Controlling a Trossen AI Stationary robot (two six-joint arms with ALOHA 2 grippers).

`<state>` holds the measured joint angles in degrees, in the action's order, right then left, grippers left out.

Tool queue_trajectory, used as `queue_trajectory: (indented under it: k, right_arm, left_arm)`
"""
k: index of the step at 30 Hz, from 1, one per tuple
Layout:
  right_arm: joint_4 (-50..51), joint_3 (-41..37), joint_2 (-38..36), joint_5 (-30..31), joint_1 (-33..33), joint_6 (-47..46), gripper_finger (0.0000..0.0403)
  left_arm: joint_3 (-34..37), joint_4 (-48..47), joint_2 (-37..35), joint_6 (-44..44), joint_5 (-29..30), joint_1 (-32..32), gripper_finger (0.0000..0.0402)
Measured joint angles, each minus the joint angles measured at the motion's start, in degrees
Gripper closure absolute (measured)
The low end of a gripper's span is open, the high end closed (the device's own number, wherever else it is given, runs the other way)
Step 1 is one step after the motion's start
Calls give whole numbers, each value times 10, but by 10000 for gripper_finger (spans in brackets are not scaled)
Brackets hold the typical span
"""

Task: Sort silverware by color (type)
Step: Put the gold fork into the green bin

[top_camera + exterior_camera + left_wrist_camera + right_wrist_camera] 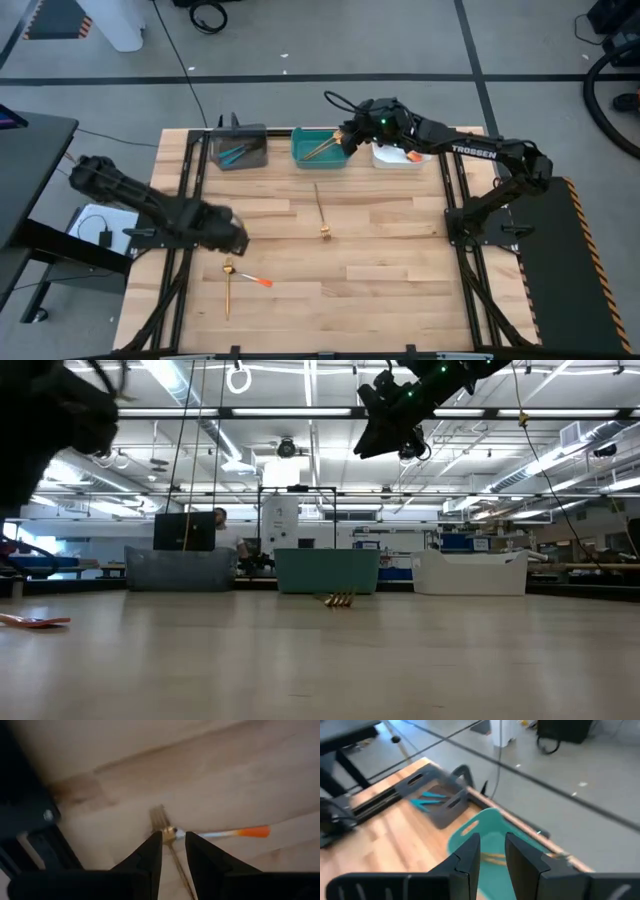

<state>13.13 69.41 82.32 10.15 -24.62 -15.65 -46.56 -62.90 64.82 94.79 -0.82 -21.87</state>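
My left gripper hangs open, fingers pointing down, over the near left of the table. Just below it a gold fork lies flat, crossed by an orange-handled utensil. A second gold fork lies flat at mid-table. My right gripper stands open in the air above the teal bin, which holds gold pieces.
Three bins stand in a row at the far edge: a grey one with blue pieces, the teal one, and a white one with an orange piece. Dark rails run along both sides of the wooden top.
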Motion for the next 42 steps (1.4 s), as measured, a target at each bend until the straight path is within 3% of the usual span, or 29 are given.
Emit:
queue_trajectory:
  k: [5, 15, 28, 34, 42]
  right_arm:
    - [14, 0, 0, -11, 20, -29, 306]
    - [58, 0, 0, -11, 77, -44, 306]
    - [64, 0, 0, 13, 162, -72, 306]
    - [63, 0, 0, 19, 184, -72, 306]
    - [64, 0, 0, 19, 203, -72, 306]
  left_arm:
    - [3, 5, 20, 106, 25, -84, 308]
    - [3, 60, 100, 185, 30, -186, 308]
    - [3, 167, 197, 232, 36, -199, 308]
    - [3, 170, 239, 254, 35, -199, 308]
    - [3, 164, 242, 273, 34, -199, 308]
